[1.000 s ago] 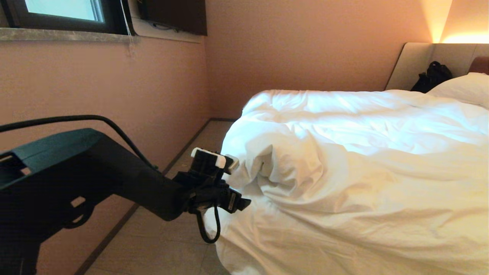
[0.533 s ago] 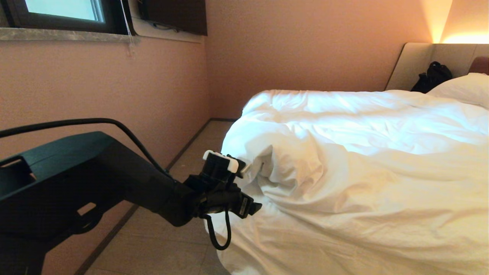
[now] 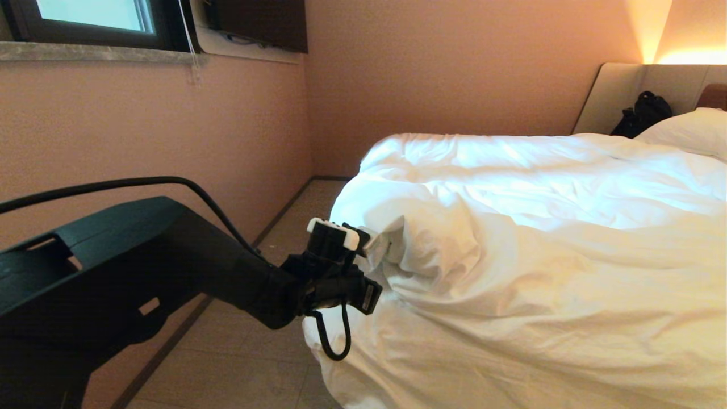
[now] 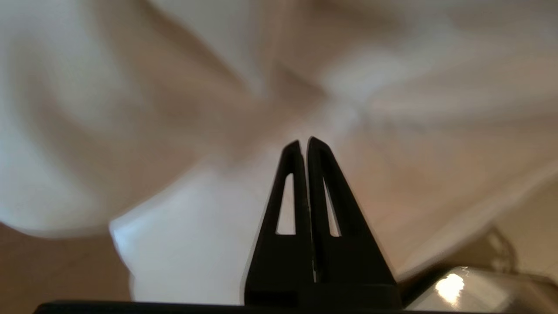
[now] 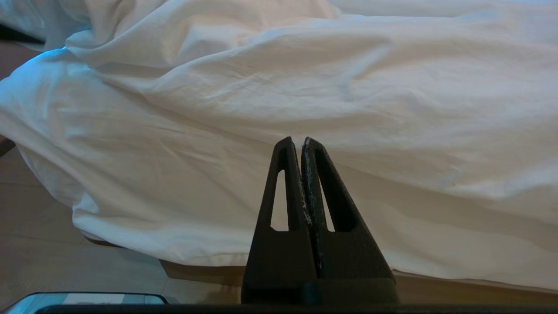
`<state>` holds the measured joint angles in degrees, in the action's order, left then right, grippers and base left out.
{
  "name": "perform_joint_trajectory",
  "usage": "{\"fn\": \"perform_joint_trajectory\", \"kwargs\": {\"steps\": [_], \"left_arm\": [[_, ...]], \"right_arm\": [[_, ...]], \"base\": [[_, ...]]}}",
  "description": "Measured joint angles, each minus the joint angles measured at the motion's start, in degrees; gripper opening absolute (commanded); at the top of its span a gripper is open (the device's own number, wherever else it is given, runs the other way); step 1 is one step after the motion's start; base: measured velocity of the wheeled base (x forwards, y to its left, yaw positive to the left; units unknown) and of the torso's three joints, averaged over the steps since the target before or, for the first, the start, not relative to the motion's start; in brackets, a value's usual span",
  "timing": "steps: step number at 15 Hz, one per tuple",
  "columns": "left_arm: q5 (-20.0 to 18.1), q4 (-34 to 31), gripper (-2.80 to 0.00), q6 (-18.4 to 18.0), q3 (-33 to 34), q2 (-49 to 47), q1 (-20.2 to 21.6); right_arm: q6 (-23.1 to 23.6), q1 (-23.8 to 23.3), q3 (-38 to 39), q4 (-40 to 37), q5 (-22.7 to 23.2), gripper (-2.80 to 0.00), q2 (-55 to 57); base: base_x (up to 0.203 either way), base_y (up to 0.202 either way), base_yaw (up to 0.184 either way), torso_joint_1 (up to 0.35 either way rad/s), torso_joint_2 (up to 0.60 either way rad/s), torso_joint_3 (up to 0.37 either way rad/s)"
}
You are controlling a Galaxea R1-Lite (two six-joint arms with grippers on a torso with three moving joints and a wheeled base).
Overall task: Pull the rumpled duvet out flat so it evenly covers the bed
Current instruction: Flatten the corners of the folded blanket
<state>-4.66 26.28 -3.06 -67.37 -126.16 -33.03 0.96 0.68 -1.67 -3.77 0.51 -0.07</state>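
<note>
2 grippers, both closed. Right gripper: fingers pressed together with nothing between them, parked low at the near side of the bed, off the head view, tips aimed at the hanging duvet but apart from it. Strip of tan wooden bed base shows under the duvet's hem there, tiled floor beside it.

Left gripper: fingers shut flat against each other. Wrist view is blurred, so cannot tell if any cloth is pinched between the tips; white folds sit right at them. From the head view, left gripper reaches in from the left and sits at the bunched corner of the duvet at the bed's left foot corner, touching the fabric there. Black cable loop hangs under the wrist.

Duvet lies over the whole visible bed, rumpled: thick fold heaped at the left foot corner, creases running across the top, left edge draping toward the floor.

Farther back: white pillow at the head end, black bag against the beige padded headboard. Pink wall behind, window on the upper left.
</note>
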Motion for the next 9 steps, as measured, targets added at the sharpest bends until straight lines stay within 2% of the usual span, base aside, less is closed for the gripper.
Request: {"fn": "perform_joint_trajectory", "kwargs": {"steps": [5, 9], "left_arm": [[-0.20, -0.71, -2.80, 0.04, -11.71, -6.78, 0.96], [-0.33, -1.96, -2.80, 0.04, -16.25, -11.23, 1.01]], "right_arm": [[0.02, 0.00, 0.00, -0.02, 0.01, -2.80, 0.00], [0.00, 0.00, 0.00, 0.00, 0.00, -2.80, 0.00]], "base": [[0.000, 0.000, 0.000, 0.000, 0.00, 0.000], [0.000, 0.000, 0.000, 0.000, 0.00, 0.000]]}}
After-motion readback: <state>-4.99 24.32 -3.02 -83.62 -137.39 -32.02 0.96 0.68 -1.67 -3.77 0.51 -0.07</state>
